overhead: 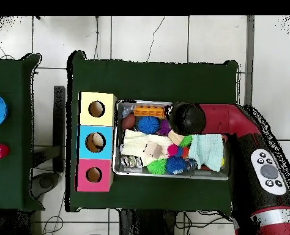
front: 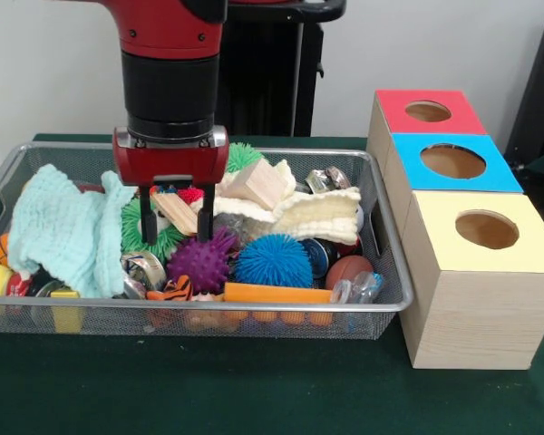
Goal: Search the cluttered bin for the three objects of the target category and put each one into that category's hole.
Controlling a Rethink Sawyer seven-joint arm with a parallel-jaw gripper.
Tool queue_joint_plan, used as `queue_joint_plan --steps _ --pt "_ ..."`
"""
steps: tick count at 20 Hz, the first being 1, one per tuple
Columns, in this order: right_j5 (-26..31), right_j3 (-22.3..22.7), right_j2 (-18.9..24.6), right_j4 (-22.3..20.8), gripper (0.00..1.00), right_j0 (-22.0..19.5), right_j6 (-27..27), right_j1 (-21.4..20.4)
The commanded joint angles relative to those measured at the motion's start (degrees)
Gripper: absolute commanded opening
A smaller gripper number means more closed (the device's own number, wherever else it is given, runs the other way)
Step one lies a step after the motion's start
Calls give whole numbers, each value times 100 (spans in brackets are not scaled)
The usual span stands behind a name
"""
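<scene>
Gripper (front: pixel 173 227): fingers parted, holding nothing, poised within the wire bin (front: pixel 388 306) nearer its left edge; purple spiky ball (front: pixel 202 263) directly below the right fingertip.

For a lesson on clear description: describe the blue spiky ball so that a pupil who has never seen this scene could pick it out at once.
Find the wire mesh bin on the green table, beside three wooden boxes. Look along its front, just behind the flat orange piece. The blue spiky ball sits there, right of a purple spiky ball; it is bright blue with fine bristles.

Green table (front: pixel 254 390): bin (front: pixel 208 317), 3 boxes (front: pixel 480 299).
</scene>
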Motion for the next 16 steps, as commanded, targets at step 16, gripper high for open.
queue_joint_plan --steps 16 --pt "-713 -13 -905 -569 100 473 549 1137"
